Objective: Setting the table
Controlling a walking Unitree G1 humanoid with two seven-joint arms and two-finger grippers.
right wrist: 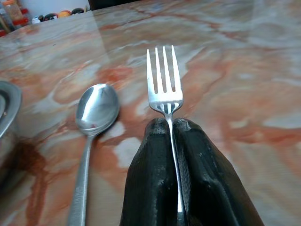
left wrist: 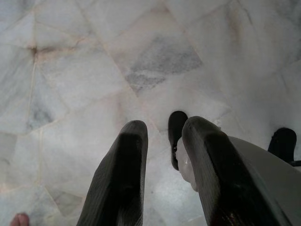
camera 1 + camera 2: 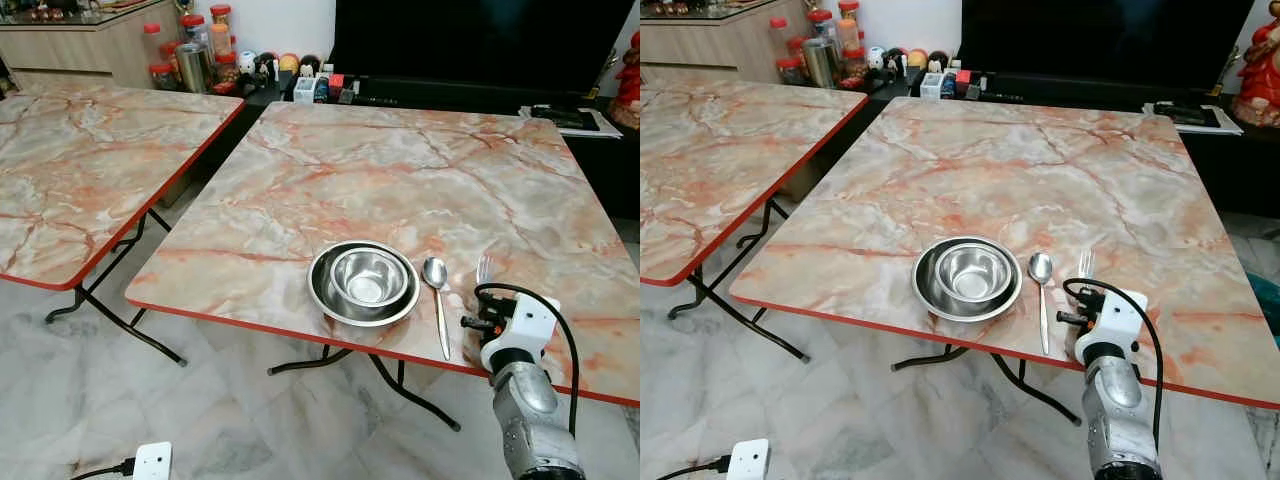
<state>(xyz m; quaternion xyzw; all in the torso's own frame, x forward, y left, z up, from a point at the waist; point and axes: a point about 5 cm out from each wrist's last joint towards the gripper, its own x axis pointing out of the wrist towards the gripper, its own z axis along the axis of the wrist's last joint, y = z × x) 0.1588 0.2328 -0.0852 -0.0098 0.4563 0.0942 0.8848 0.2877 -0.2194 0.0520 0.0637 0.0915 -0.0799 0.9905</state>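
Right arm [image 3: 525, 400] reaching up over the table's near edge by its right corner, right gripper [image 1: 171, 129] low over the top, black fingers [image 1: 146, 174] pinched on fork handle, left gripper [image 2: 164, 141] hanging floorward, fingers parted

Spoon [image 3: 436, 292] between bowl [image 3: 368, 277] and fork [image 1: 164, 84]

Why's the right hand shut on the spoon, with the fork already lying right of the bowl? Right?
Not quite: the right hand is shut on the fork, as the right wrist view shows. The spoon is what lies right of the bowl.
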